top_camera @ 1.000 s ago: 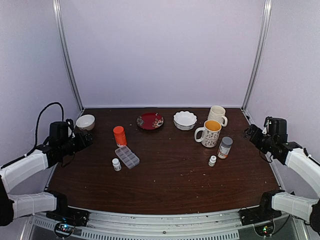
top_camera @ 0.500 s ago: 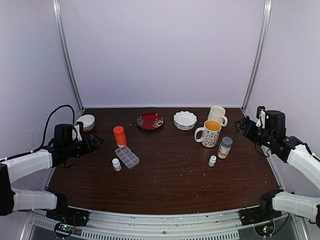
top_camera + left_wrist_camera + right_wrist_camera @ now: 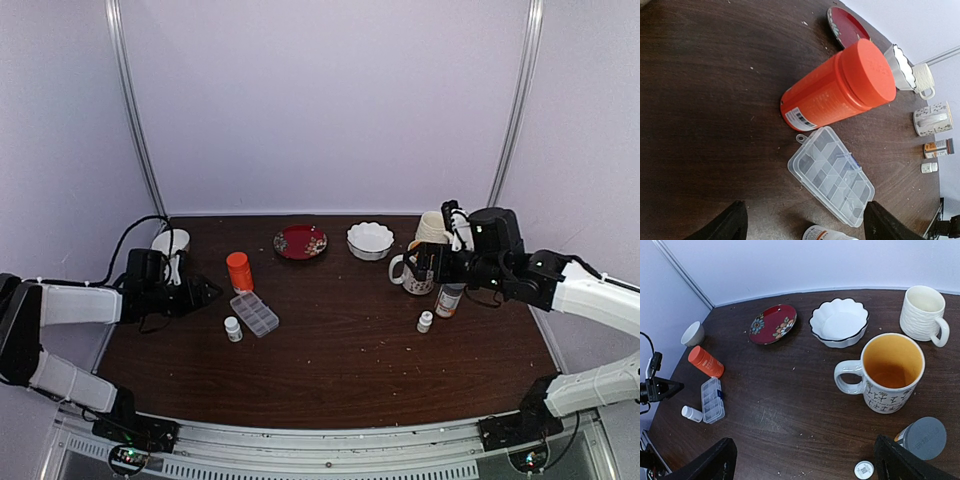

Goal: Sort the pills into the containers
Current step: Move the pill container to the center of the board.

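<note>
The clear pill organizer [image 3: 254, 313] lies flat with its lid shut at the table's left centre. It also shows in the left wrist view [image 3: 832, 175] and the right wrist view [image 3: 712, 400]. Its cells look empty. Tiny pale specks [image 3: 805, 472] lie scattered on the dark table; they are too small to tell as pills. My left gripper [image 3: 205, 291] is open and empty, low over the table just left of the organizer [image 3: 805, 231]. My right gripper [image 3: 418, 264] is open and empty, raised above the patterned mug [image 3: 807, 465].
An orange bottle [image 3: 239, 271] stands behind the organizer. Small white bottles stand at the left [image 3: 233, 328] and right [image 3: 425, 321]. A grey-capped bottle [image 3: 450, 295], a patterned mug [image 3: 890, 372], a cream mug [image 3: 435, 230], a scalloped bowl [image 3: 370, 240], a red plate [image 3: 300, 242] and a small bowl [image 3: 170, 243] are also there.
Both arms have swung inward from the table's sides. The left gripper moved right toward the organizer. The right gripper moved left to over the mugs.
</note>
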Robot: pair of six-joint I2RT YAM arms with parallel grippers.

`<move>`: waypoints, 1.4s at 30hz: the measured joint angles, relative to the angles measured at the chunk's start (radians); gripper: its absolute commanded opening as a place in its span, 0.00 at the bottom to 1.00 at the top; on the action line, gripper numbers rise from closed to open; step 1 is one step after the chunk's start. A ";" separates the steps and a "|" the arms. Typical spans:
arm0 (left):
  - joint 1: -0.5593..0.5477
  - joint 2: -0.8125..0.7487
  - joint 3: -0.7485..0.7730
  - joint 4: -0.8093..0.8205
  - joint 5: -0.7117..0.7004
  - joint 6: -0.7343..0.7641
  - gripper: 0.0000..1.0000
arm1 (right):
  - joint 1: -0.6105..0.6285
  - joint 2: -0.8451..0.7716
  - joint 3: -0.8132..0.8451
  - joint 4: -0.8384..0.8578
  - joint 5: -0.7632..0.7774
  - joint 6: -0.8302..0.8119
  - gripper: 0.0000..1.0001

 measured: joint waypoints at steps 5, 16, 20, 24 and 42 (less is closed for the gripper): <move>-0.035 0.112 0.028 0.032 0.048 -0.004 0.74 | 0.095 0.082 0.025 0.007 0.024 -0.002 1.00; -0.045 0.346 0.155 0.064 0.058 -0.005 0.64 | 0.178 0.212 0.100 0.040 0.029 -0.008 1.00; -0.048 0.401 0.190 0.097 0.065 -0.005 0.51 | 0.179 0.245 0.100 0.043 0.029 -0.010 1.00; -0.056 0.470 0.228 0.144 0.093 -0.005 0.35 | 0.180 0.280 0.103 0.048 0.021 -0.014 1.00; -0.372 0.572 0.242 0.336 0.120 -0.126 0.28 | 0.227 0.431 0.177 0.058 -0.016 0.003 1.00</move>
